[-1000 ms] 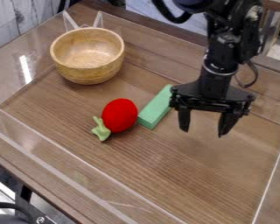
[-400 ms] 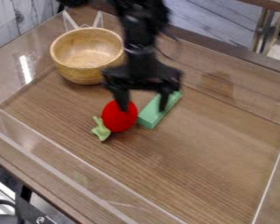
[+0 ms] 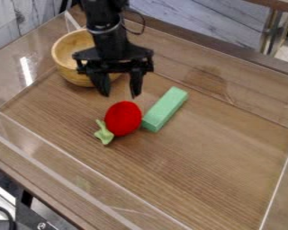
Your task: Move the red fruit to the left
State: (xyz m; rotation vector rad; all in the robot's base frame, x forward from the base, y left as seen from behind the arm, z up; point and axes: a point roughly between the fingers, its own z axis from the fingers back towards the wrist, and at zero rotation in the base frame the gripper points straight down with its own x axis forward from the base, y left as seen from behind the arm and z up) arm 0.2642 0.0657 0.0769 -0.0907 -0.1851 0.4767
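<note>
The red round fruit point(image 3: 122, 117) is showing a matt surface, and its light-green leafy stem point(image 3: 104, 133) is looking matt. The light-green rectangular block point(image 3: 166, 109) is appearing smooth and matt. The round tan bowl point(image 3: 69, 56) is looking wooden and smooth, and the brown tabletop point(image 3: 212, 162) is showing wood planks.

Illumination is moderately bright and diffuse; the tabletop point(image 3: 212, 166) is lit evenly, with a faint sheen. Resolution is low: edges are soft, and fine detail on the dark gripper point(image 3: 108, 81) toward 11 o'clock is indistinct.
</note>
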